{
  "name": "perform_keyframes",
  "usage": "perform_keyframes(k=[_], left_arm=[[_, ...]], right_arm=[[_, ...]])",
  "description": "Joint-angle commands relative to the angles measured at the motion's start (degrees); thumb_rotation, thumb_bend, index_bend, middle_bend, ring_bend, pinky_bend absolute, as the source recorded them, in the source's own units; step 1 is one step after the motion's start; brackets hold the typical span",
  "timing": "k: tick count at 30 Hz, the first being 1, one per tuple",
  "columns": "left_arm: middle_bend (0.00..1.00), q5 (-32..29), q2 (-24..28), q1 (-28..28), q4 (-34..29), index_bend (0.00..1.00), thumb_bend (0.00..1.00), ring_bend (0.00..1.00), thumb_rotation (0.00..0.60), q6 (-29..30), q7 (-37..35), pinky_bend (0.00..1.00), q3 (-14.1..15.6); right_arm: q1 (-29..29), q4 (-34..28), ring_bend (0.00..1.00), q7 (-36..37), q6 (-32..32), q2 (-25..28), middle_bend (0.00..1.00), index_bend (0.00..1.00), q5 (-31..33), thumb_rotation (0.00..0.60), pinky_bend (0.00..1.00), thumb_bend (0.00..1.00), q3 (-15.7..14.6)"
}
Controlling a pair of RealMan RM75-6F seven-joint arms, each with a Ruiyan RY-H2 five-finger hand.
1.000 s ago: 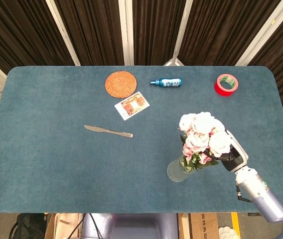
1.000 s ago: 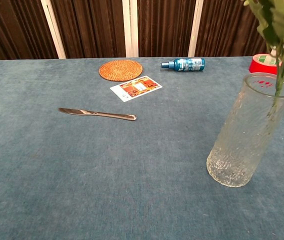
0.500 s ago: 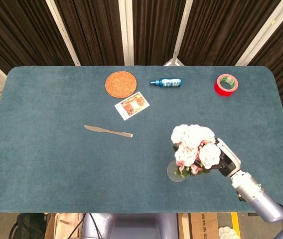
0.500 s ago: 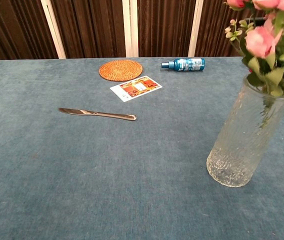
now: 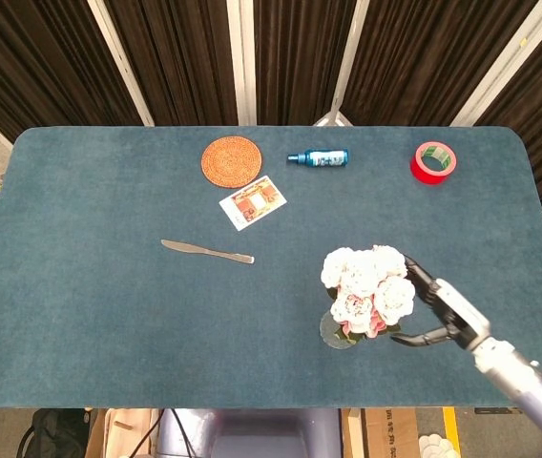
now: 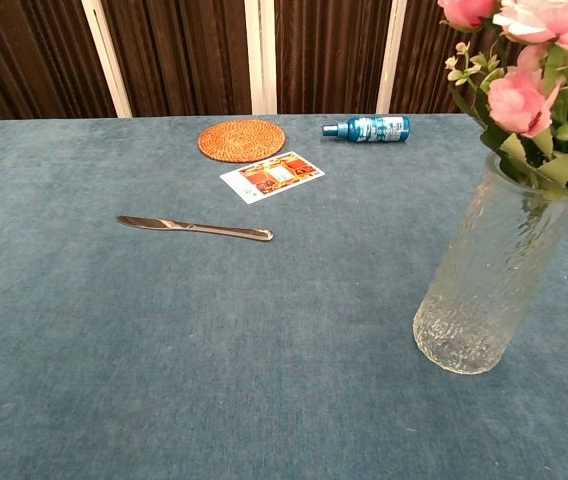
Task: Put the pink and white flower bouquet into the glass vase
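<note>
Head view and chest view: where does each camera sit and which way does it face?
Head view: high, looking steeply down on the blue table; the right hand shows open beside the pink and white flower bouquet.
Chest view: low at the table's near edge, facing the curtains; no hand visible.
Shared: bouquet, ribbed glass vase, silver butter knife.

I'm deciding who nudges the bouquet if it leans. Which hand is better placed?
The right hand. It sits open just beside the pink and white flower bouquet, whose stems already stand in the ribbed glass vase. The left hand barely shows at the left edge of the head view, so it would likely travel farther.
</note>
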Motion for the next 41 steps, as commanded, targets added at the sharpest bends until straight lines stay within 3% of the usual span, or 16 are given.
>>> perform_keyframes(k=[1, 4, 7, 12, 13, 17, 22, 25, 28, 41], left_arm=[[0.0, 0.2, 0.2, 0.0, -0.1, 0.07, 0.21, 0.0, 0.6, -0.1, -0.2, 0.05, 0.2], [0.0, 0.5, 0.3, 0.1, -0.2, 0.07, 0.21, 0.0, 0.6, 0.2, -0.8, 0.05, 0.2], [0.0, 0.8, 0.4, 0.2, -0.2, 0.07, 0.21, 0.0, 0.6, 0.4, -1.3, 0.05, 0.4], [0.0, 1.6, 0.6, 0.3, -0.1, 0.07, 0.21, 0.0, 0.6, 0.6, -1.7, 0.05, 0.7], [0.0, 1.6, 0.6, 0.3, 0.0, 0.07, 0.21, 0.0, 0.6, 0.6, -1.8, 0.05, 0.7], [0.0, 1.4, 0.7, 0.3, 0.0, 0.07, 0.21, 0.0, 0.6, 0.5, -2.3, 0.05, 0.7], [0.0, 1.1, 1.2, 0.4, 0.4, 0.07, 0.21, 0.0, 0.6, 0.6, -3.4, 0.05, 0.5], [0.0, 0.8, 1.5, 0.5, 0.6, 0.07, 0.21, 0.0, 0.6, 0.7, -4.2, 0.05, 0.4], [0.0, 0.5, 1.6, 0.5, 0.8, 0.07, 0.21, 0.0, 0.6, 0.7, -5.1, 0.05, 0.2], [0.0, 0.2, 2.4, 0.6, 1.2, 0.07, 0.21, 0.0, 0.6, 0.2, -6.8, 0.05, 0.3]], right_arm=[[-3.5, 3.6, 0.02, -3.2, 5.4, 3.9, 0.02, 0.03, -2.3, 0.6, 0.0, 0.05, -3.3], [-6.1, 6.6, 0.1, -6.3, 8.5, 6.2, 0.09, 0.14, -1.2, 0.6, 0.0, 0.05, -4.5], [-9.5, 7.4, 0.13, -16.0, 10.3, 7.0, 0.14, 0.2, 6.1, 0.6, 0.02, 0.05, -3.4], [-15.9, 4.8, 0.15, -50.4, 18.7, 1.9, 0.14, 0.21, 19.2, 0.6, 0.04, 0.05, 0.4], [-16.9, 4.0, 0.15, -56.1, 20.6, 0.6, 0.14, 0.21, 19.5, 0.6, 0.04, 0.05, 0.3], [-18.7, 2.6, 0.12, -67.7, 23.7, -2.9, 0.14, 0.21, 16.7, 0.6, 0.01, 0.05, -1.2], [-21.1, 5.9, 0.06, -84.7, 30.0, -11.6, 0.11, 0.19, 13.0, 0.6, 0.0, 0.05, -1.0], [-21.8, 7.7, 0.03, -89.9, 32.2, -15.6, 0.08, 0.15, 12.2, 0.6, 0.0, 0.05, -0.3], [-22.0, 8.3, 0.02, -91.8, 31.8, -16.2, 0.07, 0.13, 11.8, 0.6, 0.0, 0.05, -0.6], [-21.9, 10.2, 0.01, -92.1, 30.5, -17.6, 0.05, 0.1, 13.3, 0.6, 0.0, 0.05, 0.8]])
